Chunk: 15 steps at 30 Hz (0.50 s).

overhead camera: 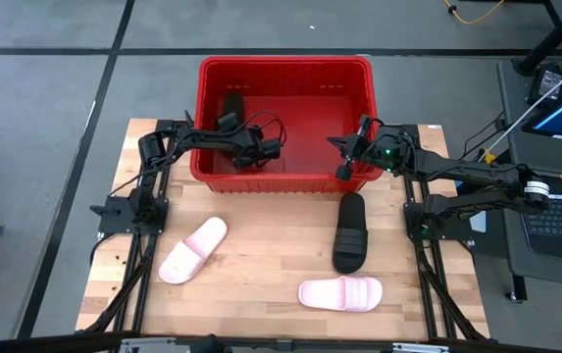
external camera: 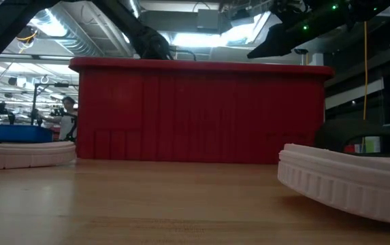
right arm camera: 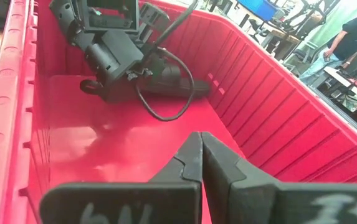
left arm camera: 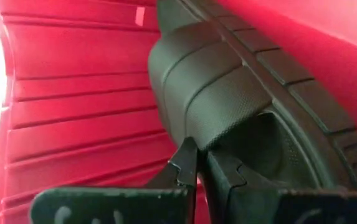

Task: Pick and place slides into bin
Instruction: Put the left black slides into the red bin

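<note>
A: Where is each end effector?

B: The left end effector (overhead camera: 261,152) reaches over the bin (overhead camera: 285,67) and hangs inside its left half; in the left wrist view its fingers (left arm camera: 187,163) are pressed together, tips just at the strap of a black slide (left arm camera: 240,93), gripping the strap's edge; the right end effector (overhead camera: 343,157) sits over the bin's near right corner, fingers (right arm camera: 190,152) closed on nothing, above the red floor.

A: And the slides?

B: One black slide (overhead camera: 231,106) lies inside the bin against the left wall; in the right wrist view the left arm covers most of it; the second black slide (overhead camera: 350,231) lies on the counter (overhead camera: 261,284) just in front of the bin, right of centre, pointing away from it; one pink slide (overhead camera: 192,250) lies tilted on the left of the counter; the other pink slide (overhead camera: 340,293) lies crosswise near the front edge, close to the black one's toe.

A: What does the low view add?

B: The bin's front wall (external camera: 201,112) fills the middle; a pink slide (external camera: 348,180) looms at right, another pale sole (external camera: 24,153) at left; a person (external camera: 64,119) stands far behind, left of the bin.
</note>
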Tool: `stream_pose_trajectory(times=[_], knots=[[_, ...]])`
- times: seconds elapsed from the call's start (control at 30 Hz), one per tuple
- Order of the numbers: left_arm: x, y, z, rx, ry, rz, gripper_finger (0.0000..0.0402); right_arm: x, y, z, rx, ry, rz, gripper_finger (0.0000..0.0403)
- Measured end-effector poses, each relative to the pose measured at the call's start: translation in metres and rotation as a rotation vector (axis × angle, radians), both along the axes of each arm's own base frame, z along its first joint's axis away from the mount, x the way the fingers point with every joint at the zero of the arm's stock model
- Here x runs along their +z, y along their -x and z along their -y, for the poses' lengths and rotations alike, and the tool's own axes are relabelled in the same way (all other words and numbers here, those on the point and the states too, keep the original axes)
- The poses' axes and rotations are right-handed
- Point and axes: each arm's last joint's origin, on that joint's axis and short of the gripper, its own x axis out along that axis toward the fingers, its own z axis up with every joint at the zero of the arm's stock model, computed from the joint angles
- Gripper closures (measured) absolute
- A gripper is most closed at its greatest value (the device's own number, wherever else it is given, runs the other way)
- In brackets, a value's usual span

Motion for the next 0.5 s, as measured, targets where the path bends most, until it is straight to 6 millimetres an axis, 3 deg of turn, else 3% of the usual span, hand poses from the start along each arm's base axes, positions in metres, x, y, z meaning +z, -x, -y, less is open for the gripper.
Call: stream_pose_trajectory(times=[0.3,0.5], knots=[[-0.0024,-0.0022,-0.0016,0.003,0.074,0.058,0.0397,0.0001,0.0000,0.0000,0.000,0.000,0.001,0.0397],[-0.0036,-0.0030,-0.0012,0.005,0.124,0.088,0.0372,0.0001,0.0000,0.0000,0.000,0.000,0.001,0.0397]])
